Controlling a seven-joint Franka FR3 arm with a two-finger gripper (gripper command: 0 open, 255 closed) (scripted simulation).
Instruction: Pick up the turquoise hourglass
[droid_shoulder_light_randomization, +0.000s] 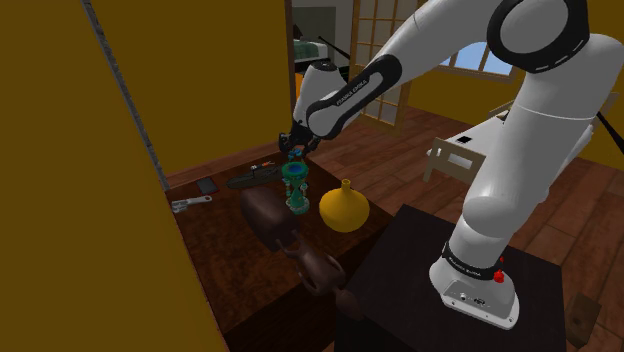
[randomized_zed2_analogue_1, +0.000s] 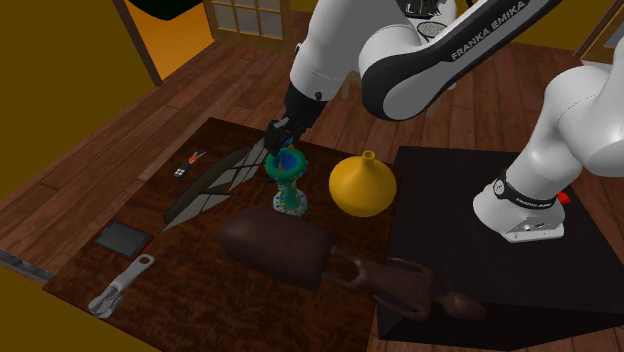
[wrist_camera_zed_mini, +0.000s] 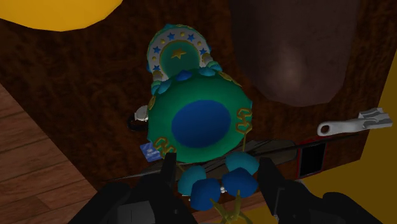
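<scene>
I am watching the white arm (droid_shoulder_light_randomization: 400, 60) reaching out from its black stand (droid_shoulder_light_randomization: 400, 290) over the dark wooden table (droid_shoulder_light_randomization: 215, 255). The black hand (droid_shoulder_light_randomization: 293, 150) is hovering right at the top of the turquoise hourglass (droid_shoulder_light_randomization: 294, 188). The hourglass is standing upright on the table, near its middle.

In the shoulder view a yellow round-bellied vase (droid_shoulder_light_randomization: 344, 207) is sitting just beside the hourglass at 4 o'clock. A dark brown rounded object (droid_shoulder_light_randomization: 262, 215) is lying close by at 7 o'clock. A grey wrench (droid_shoulder_light_randomization: 190, 203) is lying well apart at 9 o'clock.

In the second exterior view the hand (randomized_zed2_analogue_1: 279, 138) is hanging at 12 o'clock of the hourglass (randomized_zed2_analogue_1: 288, 180), down at its upper cap. The vase (randomized_zed2_analogue_1: 363, 185) is sitting at 3 o'clock of it and the brown object (randomized_zed2_analogue_1: 275, 250) at 6 o'clock. The wrench (randomized_zed2_analogue_1: 120, 285) is lying far off at 8 o'clock.

Looking down along the hand (wrist_camera_zed_mini: 217, 164), I am seeing the hourglass's (wrist_camera_zed_mini: 200, 121) green top cap with a blue disc at its centre. The hand is released. Its 2 fingers (wrist_camera_zed_mini: 168, 181) are standing wide apart with a cluster of the hourglass's blue beads between them, clasping nothing.
</scene>
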